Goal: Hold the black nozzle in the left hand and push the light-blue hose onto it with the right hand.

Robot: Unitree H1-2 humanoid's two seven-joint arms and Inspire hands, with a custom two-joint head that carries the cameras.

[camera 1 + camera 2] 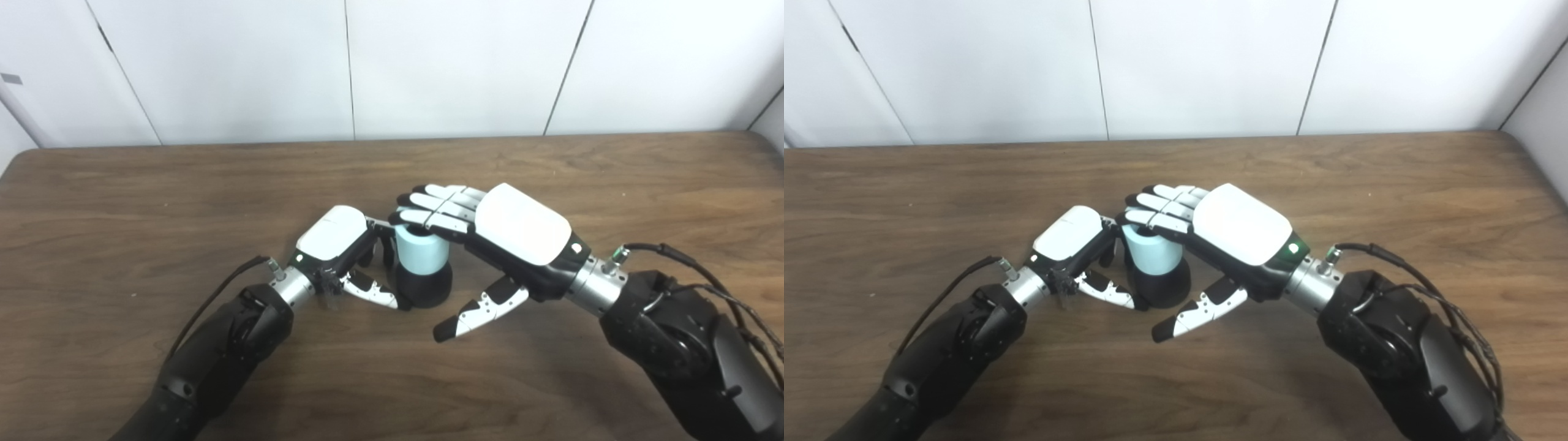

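Note:
The black nozzle (424, 288) stands upright on the table, with the light-blue hose (420, 251) seated on its top. My left hand (334, 240) is at the nozzle's left side and is shut on it, thumb in front and fingers behind. My right hand (520, 225) comes in from the right, palm down. Its straight fingers (432, 208) lie flat on the top of the hose, and its thumb (478, 312) hangs free in front, touching nothing. The same shows in the right eye view: nozzle (1160, 288), hose (1151, 254), left hand (1069, 236), right hand (1240, 223).
The brown wooden table (184, 196) runs back to a white panelled wall (429, 61). Black cables trail from both wrists, the right one (692, 260) looping above the forearm.

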